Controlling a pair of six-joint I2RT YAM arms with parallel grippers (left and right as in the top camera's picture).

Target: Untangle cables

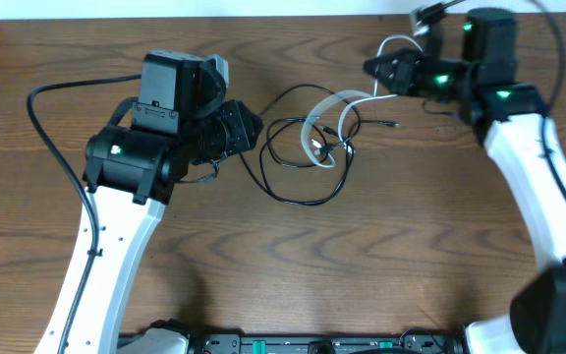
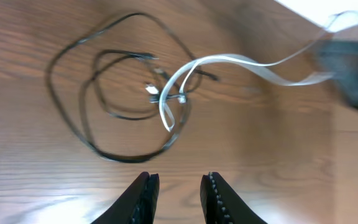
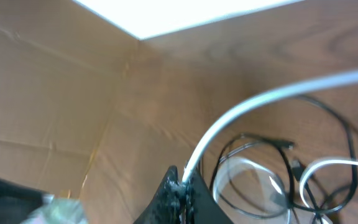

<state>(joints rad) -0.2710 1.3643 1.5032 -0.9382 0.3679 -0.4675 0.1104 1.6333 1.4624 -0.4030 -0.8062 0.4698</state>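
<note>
Flat white cable (image 1: 337,97) arcs up off the tangle at mid-worktop, its far end pinched in the right gripper (image 1: 373,69), whose fingers are pressed together on it in the right wrist view (image 3: 182,186). The lower end of the white cable loops back into the thin black cords (image 1: 308,204), which lie in overlapping loops flat on the surface. Small silvery plug ends (image 1: 320,149) sit at the knot in the middle. I can't tell which cord passes over which.

Left gripper (image 1: 249,126) hovers just beside the tangle's left edge, fingers spread, holding nothing (image 2: 179,183). Nothing lies between it and the cords.

Thick black arm cable (image 1: 52,128) curves beside the left arm.

Brown wood-grain worktop (image 1: 263,265). Brown cardboard panels (image 3: 55,106) stand at its left side.

The right side of the left wrist view is blurred.
</note>
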